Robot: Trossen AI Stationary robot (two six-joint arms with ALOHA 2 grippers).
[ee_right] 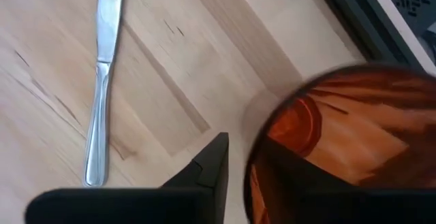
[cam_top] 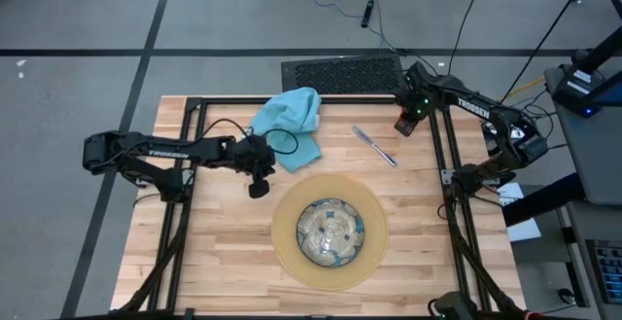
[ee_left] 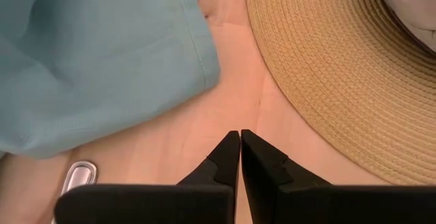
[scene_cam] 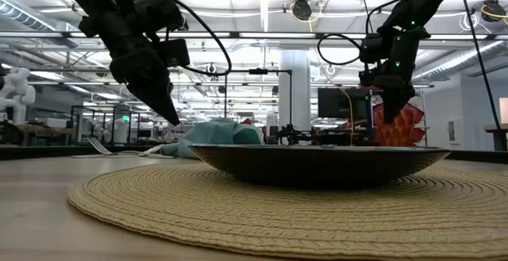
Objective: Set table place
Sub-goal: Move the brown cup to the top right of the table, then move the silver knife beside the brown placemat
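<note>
The left claw point(cam_top: 259, 190) hangs above the surface point(cam_top: 214, 262), fingers pressed together with nothing between them, just off the near corner of the teal napkin point(cam_top: 292, 125) and beside the rim of the round woven mat point(cam_top: 330, 262). From its own wrist view the two dark fingertips point(ee_left: 228, 152) meet in a thin line over bare wood, napkin edge on one side, mat on the other — and a bit of silver handle point(ee_left: 76, 180) peeks out from under the cloth.

Over at the far right corner, the right claw point(cam_top: 406, 124) has the orange cup point(ee_right: 347, 142) by its rim: one finger inside the cup, the other outside, clamped on the wall. In the low view the cup point(scene_cam: 401, 124) hangs from that claw; whether its base touches the wood, I cannot tell.

The glass bowl point(cam_top: 330, 231) sits in the middle of the mat, patterned and empty-looking from above. The knife point(cam_top: 375, 147) lies on the wood between the napkin and the right claw, slanted, well apart from the mat. The napkin is bunched and rumpled toward the far edge — a black cable from the left arm loops across it.
</note>
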